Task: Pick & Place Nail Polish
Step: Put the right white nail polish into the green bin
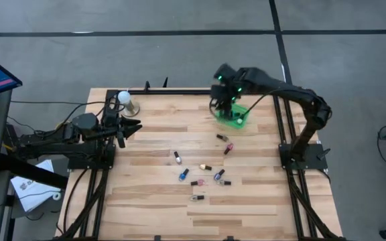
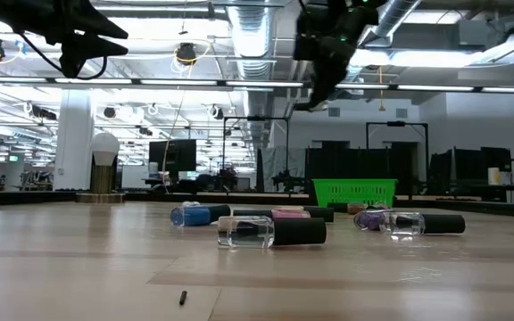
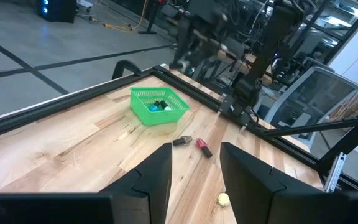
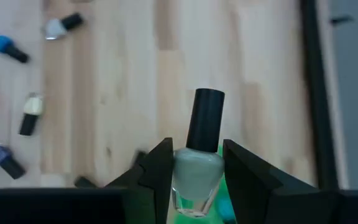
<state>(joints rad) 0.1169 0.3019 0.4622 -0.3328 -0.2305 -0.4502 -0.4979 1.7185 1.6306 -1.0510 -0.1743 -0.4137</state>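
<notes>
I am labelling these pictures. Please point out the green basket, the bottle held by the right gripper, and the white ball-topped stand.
green basket [image 3: 143, 109]: left wrist view, on its near wall.
pale green bottle [image 4: 196, 174]: right wrist view, on its glass body, between the fingers.
white ball-topped stand [image 1: 124, 98]: high view, on the ball.

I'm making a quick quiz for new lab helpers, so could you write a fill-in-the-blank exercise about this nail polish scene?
1. The right gripper holds a pale bottle with a ____ cap.
2. It hangs above the ____ basket.
3. The left gripper holds ____.
4. The loose bottles on the table are all ____.

Missing words: black; green; nothing; lying down
</notes>
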